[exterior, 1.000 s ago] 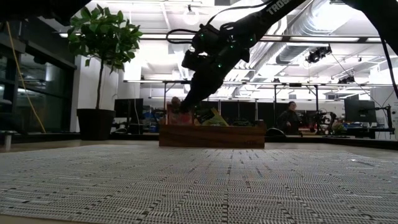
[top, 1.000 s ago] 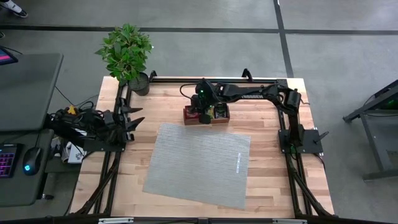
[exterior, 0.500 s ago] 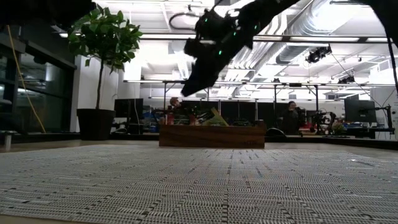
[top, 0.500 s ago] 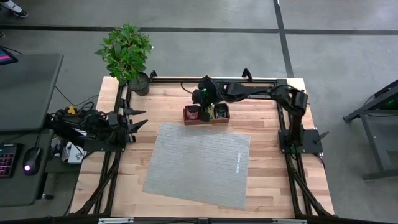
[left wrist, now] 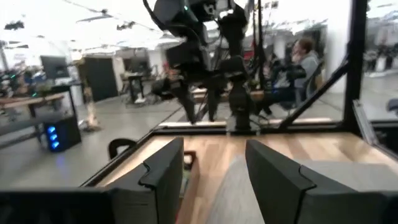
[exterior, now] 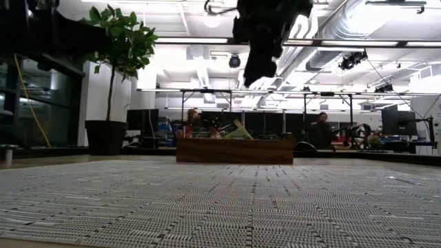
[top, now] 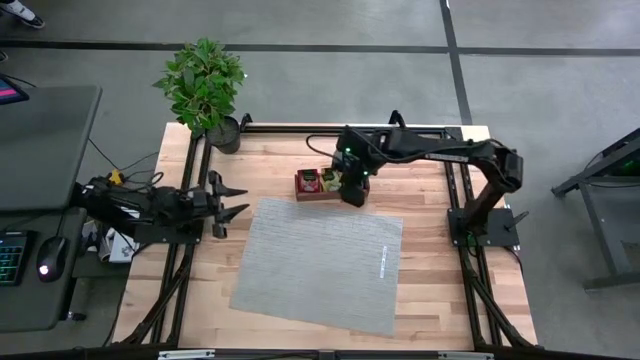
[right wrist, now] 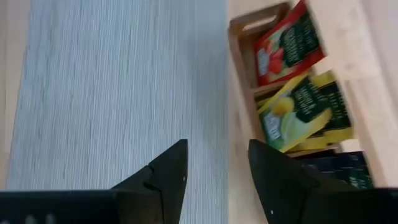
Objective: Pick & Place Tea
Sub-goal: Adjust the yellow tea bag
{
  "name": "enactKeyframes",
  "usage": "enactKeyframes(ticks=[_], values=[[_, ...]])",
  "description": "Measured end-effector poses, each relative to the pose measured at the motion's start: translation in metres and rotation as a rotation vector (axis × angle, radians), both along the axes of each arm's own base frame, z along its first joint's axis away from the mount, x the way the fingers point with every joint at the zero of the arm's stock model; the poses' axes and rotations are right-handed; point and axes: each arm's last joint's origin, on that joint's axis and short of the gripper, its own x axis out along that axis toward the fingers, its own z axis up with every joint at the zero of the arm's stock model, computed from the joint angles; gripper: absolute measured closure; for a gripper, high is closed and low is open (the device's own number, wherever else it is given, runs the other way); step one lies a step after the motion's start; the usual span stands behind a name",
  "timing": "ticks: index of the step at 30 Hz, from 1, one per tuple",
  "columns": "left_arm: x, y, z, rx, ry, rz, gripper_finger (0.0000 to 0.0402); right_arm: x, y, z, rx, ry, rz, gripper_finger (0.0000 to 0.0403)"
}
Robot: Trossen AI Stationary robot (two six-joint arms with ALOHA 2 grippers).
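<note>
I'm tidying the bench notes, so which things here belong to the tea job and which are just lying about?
Job: tea sachets, wooden tray, grey mat, right pincer open, empty, above the tray.
Lying about: potted plant, keyboard, mouse.

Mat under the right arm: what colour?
Grey mat, finely ribbed; clearest in the right wrist view.

in the high view the right arm (top: 352,170) covers the right part of the wooden tray (top: 312,186), so the sachets there are hidden. in the right wrist view the dark sachet (right wrist: 339,169) is cut off behind that arm's own fingers (right wrist: 280,177). in the low view the tray wall (exterior: 234,150) hides most of the sachets (exterior: 236,130), and the right gripper's tips are too dark to tell apart.
</note>
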Motion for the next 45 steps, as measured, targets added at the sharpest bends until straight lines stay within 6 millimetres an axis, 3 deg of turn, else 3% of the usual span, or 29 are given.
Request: enactKeyframes(ticks=[7, 13, 16, 20, 25, 29, 33, 39, 45], values=[[0.002, -0.001, -0.006, -0.006, -0.002, -0.033, 0.0231, -0.020, 0.031, 0.043, -0.083, -0.096, -0.105, 0.0237], [0.002, -0.002, -0.007, 0.000, 0.008, -0.065, 0.0231, -0.061, 0.067, 0.076, -0.192, -0.188, -0.228, 0.0237], [0.002, -0.003, -0.008, 0.005, 0.013, -0.089, 0.0231, -0.095, 0.082, 0.073, -0.229, -0.292, -0.367, 0.0237], [0.002, -0.004, -0.007, 0.001, -0.006, -0.118, 0.0231, -0.138, 0.092, 0.053, -0.162, -0.520, -0.583, 0.0237], [0.002, -0.004, -0.006, 0.001, -0.015, -0.134, 0.0231, -0.163, 0.098, 0.022, -0.002, -0.811, -0.689, 0.0237], [0.002, -0.004, -0.006, 0.001, -0.014, -0.134, 0.0231, -0.161, 0.098, -0.007, 0.025, -0.911, -0.723, 0.0237], [0.002, -0.004, -0.006, 0.001, -0.013, -0.135, 0.0231, -0.147, 0.098, -0.036, -0.026, -0.865, -0.764, 0.0237], [0.002, -0.004, -0.007, -0.002, -0.009, -0.135, 0.0231, -0.104, 0.091, -0.071, -0.118, -0.677, -0.772, 0.0237], [0.003, -0.004, -0.008, -0.014, 0.005, -0.129, 0.0231, -0.055, 0.075, -0.112, -0.067, -0.490, -0.800, 0.0237]])
